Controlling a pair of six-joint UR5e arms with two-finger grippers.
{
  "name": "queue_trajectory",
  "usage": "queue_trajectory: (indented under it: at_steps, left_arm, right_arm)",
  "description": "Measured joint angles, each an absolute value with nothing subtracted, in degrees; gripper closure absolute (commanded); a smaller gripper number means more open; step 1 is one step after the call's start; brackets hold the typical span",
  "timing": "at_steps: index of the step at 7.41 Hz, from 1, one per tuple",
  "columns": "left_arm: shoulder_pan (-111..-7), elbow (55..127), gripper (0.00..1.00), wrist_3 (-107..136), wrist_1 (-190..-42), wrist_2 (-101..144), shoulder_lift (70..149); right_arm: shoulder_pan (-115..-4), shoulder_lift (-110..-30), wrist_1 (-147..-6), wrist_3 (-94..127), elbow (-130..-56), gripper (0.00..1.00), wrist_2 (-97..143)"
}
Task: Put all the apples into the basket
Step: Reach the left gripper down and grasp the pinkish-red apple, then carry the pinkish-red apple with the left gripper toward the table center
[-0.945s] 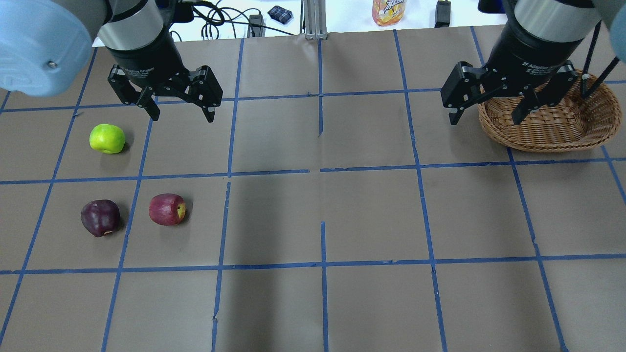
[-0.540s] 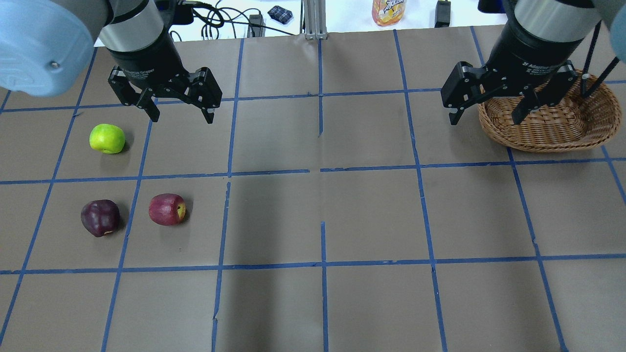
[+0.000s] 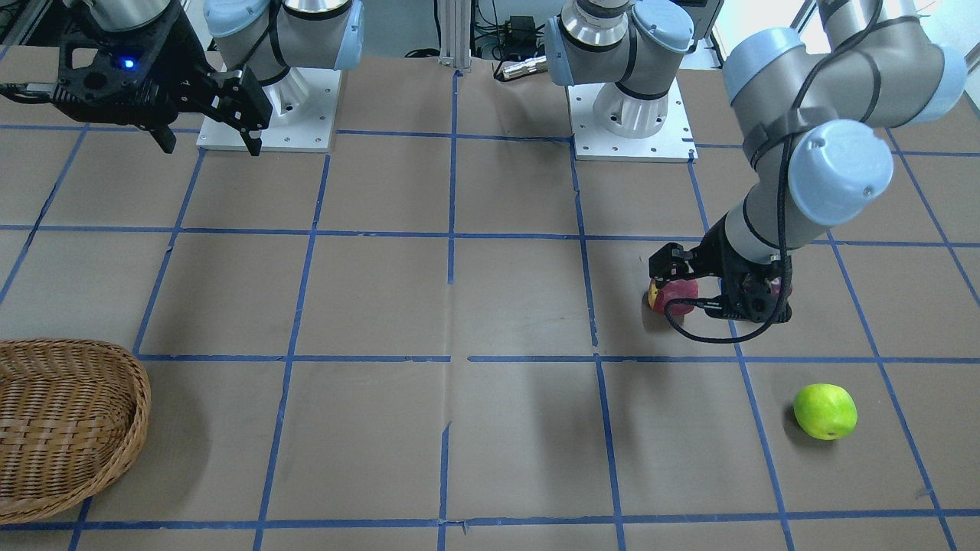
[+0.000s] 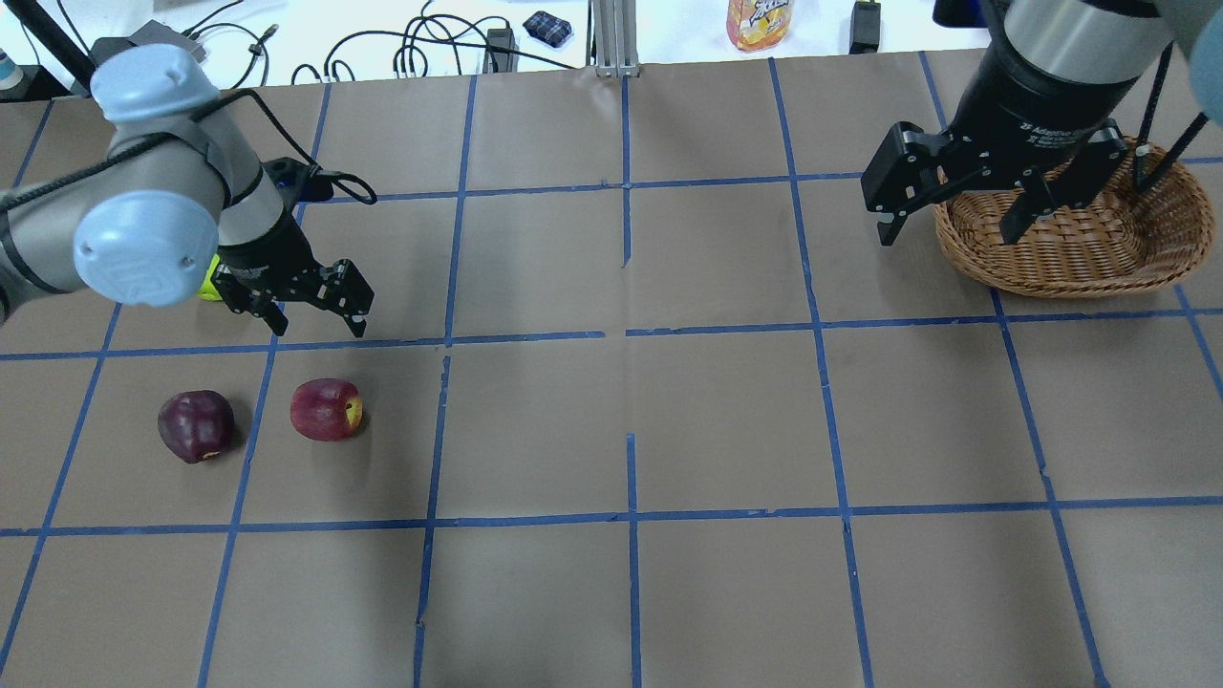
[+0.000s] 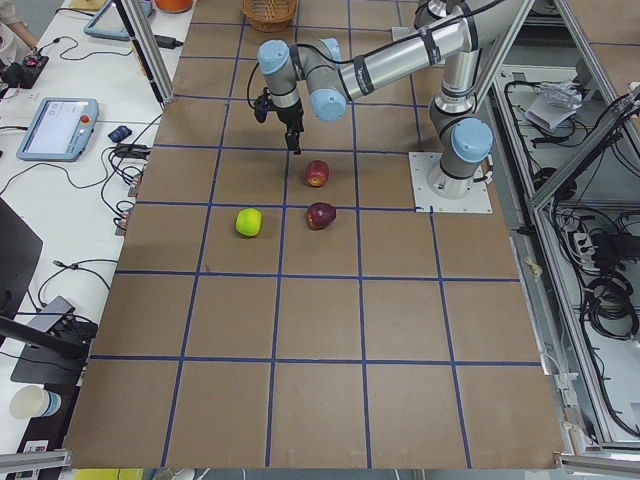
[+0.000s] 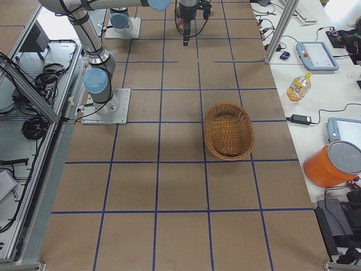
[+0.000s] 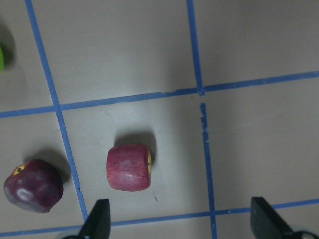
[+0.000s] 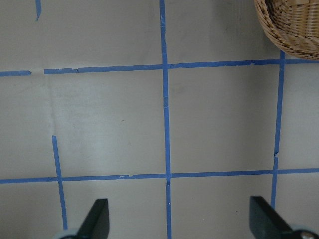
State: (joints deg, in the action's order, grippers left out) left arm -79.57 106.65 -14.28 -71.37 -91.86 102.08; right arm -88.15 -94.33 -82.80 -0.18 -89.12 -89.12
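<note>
I'm running the left gripper [image 4: 320, 327] with its jaws spread wide and empty, hovering above the table just short of the red apple [image 4: 327, 409]. I'm probably lining up on it first because it lies nearest the middle. The maroon apple [image 4: 196, 426] is sitting just beside it, and the green apple [image 3: 824, 411] is lying apart on the arm's far side. The right gripper [image 4: 948, 229] is also hanging open and empty high above the table, away from the basket [image 4: 1051, 277], which holds no apples.
</note>
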Motion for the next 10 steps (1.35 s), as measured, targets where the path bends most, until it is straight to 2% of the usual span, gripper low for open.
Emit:
queue_trajectory:
  at_steps: [2, 7, 8, 10]
  left_arm:
    - [-79.1, 110.4, 0.00, -14.6, -66.7, -92.4, 103.2]
    - [-77.1, 113.2, 0.00, -14.9, -66.0, -94.3, 104.8]
    - [-76.9, 114.3, 0.05, -14.9, -65.9, -94.3, 105.1]
    - [-76.2, 115.1, 0.97, -15.4, -65.1, -94.3, 105.3]
  right_arm:
    - [-88.2, -94.3, -82.8, -0.2, -89.1, 0.00, -89.1]
    - [-88.2, -94.4, -83.0, -0.1, -89.1, 0.00, -89.1]
    - [-88.2, -94.4, -83.0, -0.1, -89.1, 0.00, -89.1]
    - [-88.2, -94.3, -83.0, -0.1, -89.1, 0.00, -89.1]
